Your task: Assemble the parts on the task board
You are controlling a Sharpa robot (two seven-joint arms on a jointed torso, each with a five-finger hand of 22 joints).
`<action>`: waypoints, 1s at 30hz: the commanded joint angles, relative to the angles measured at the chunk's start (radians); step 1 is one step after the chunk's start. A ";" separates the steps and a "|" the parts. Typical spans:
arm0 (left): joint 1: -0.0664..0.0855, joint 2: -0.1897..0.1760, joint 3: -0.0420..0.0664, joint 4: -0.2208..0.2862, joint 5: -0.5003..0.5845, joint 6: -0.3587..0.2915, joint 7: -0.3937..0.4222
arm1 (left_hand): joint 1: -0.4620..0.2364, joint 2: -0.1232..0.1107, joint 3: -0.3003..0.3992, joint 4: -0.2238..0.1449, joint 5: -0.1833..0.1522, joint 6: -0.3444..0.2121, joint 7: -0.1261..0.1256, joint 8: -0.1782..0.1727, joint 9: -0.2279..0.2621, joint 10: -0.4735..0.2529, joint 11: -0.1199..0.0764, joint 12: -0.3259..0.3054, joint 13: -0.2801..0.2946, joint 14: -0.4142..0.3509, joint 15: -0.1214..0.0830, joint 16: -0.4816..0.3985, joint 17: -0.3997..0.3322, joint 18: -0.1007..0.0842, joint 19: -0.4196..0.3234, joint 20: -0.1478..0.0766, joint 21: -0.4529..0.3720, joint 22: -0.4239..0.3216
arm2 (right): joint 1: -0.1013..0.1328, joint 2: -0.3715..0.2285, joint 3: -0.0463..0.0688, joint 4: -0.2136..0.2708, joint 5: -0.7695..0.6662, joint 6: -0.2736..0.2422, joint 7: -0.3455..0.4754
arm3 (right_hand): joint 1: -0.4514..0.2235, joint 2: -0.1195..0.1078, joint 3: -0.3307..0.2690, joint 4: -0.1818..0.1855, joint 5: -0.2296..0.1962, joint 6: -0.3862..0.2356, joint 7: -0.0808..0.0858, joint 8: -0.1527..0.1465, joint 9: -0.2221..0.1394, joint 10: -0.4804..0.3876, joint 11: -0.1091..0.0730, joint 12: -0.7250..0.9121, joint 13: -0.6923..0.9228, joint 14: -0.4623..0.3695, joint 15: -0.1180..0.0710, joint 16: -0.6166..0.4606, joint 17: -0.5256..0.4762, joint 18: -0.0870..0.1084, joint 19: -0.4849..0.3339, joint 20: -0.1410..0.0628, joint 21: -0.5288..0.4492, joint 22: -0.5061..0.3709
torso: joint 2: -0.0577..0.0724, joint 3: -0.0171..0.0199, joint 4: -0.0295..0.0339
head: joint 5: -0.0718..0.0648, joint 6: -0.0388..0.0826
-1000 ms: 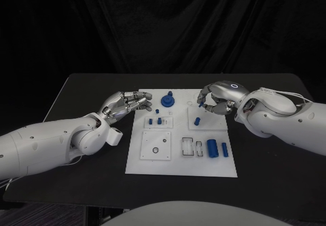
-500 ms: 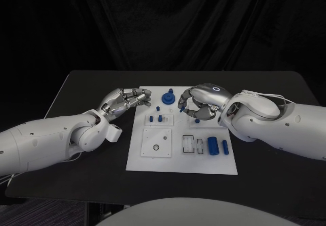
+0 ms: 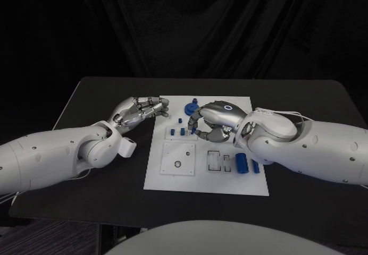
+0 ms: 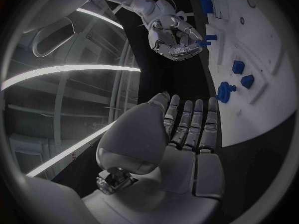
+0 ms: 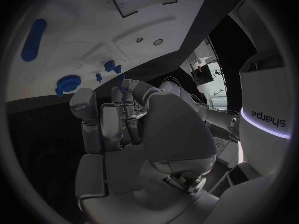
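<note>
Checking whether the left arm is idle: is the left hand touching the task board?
Apart. In the left wrist view the left hand lies flat with fingers extended, and dark table shows between its fingertips and the task board edge.

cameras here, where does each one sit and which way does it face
Head view: on the robot's head, looking down at the white board, both arms reaching in, left hand and right hand over it.
Left wrist view: behind the left hand, facing across the board's far end toward the right hand, which pinches a blue peg.
Right wrist view: behind the right hand, facing the board.
All three share the blue knob.
</note>
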State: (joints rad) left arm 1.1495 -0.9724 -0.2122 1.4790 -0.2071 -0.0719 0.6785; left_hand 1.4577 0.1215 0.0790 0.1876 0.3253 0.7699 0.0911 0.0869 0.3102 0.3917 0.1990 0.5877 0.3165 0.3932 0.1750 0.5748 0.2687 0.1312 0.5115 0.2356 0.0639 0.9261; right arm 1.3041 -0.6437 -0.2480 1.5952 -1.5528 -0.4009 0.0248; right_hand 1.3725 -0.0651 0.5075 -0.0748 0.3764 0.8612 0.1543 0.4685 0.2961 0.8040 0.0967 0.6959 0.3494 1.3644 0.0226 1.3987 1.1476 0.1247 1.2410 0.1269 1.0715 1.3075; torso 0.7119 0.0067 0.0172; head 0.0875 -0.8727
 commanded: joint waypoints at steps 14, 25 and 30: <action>-0.007 0.017 0.001 -0.010 0.069 0.009 0.108 | 0.010 0.008 0.004 0.000 0.010 -0.002 0.000 0.008 -0.003 -0.004 0.004 0.008 -0.005 -0.002 0.004 -0.004 -0.003 0.000 -0.007 0.003 0.000 -0.007 | -0.055 0.031 0.001 -0.005 -0.093 0.047 -0.021 | 0.007 -0.002 -0.010 -0.005 0.015 0.001 0.001 -0.012 0.002 0.012 -0.003 -0.005 -0.001 0.011 -0.002 0.008 0.003 -0.007 0.016 0.000 0.018 0.106 | 0.003 0.0005 0.0037 | 0.010 0.000; -0.013 0.022 0.001 -0.013 0.071 0.014 0.106 | 0.012 0.009 0.005 -0.001 0.012 -0.003 0.001 0.008 -0.004 -0.005 0.005 0.008 -0.006 -0.002 0.005 -0.003 -0.003 0.000 -0.006 0.004 0.000 -0.009 | -0.080 0.038 0.001 -0.015 -0.096 0.053 -0.023 | 0.009 -0.002 -0.010 -0.007 0.019 0.002 0.001 -0.016 0.002 0.012 -0.003 -0.005 -0.002 0.010 -0.002 0.007 0.001 -0.006 0.015 -0.001 0.016 0.106 | 0.003 0.0005 0.0033 | 0.015 0.000; -0.016 0.023 0.001 -0.014 0.071 0.015 0.105 | 0.015 0.009 0.006 -0.003 0.014 -0.003 0.001 0.009 -0.004 -0.006 0.005 0.009 -0.007 -0.001 0.006 -0.003 -0.004 -0.001 -0.006 0.005 0.001 -0.010 | -0.085 0.043 0.001 -0.021 -0.096 0.054 -0.022 | 0.009 -0.003 -0.010 -0.007 0.020 0.002 0.001 -0.016 0.002 0.013 -0.003 -0.005 -0.002 0.009 -0.002 0.006 -0.001 -0.006 0.014 -0.001 0.014 0.105 | 0.003 0.0002 0.0040 | 0.013 0.000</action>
State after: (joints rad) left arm 1.1359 -0.9514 -0.2122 1.4641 -0.1436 -0.0696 0.6785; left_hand 1.4657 0.1295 0.0819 0.1847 0.3339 0.7699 0.0911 0.0908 0.3067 0.3880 0.2025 0.5922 0.3100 0.3933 0.1751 0.5750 0.2667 0.1312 0.5081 0.2391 0.0639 0.9169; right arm 1.2217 -0.6016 -0.2480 1.5754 -1.6369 -0.3529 0.0206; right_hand 1.3725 -0.0651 0.5021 -0.0801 0.3944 0.8610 0.1541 0.4588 0.2971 0.8076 0.0930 0.6900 0.3468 1.3686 0.0197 1.4026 1.1473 0.1249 1.2511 0.1269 1.0869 1.3074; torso 0.7146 0.0072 0.0207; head 0.1011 -0.8728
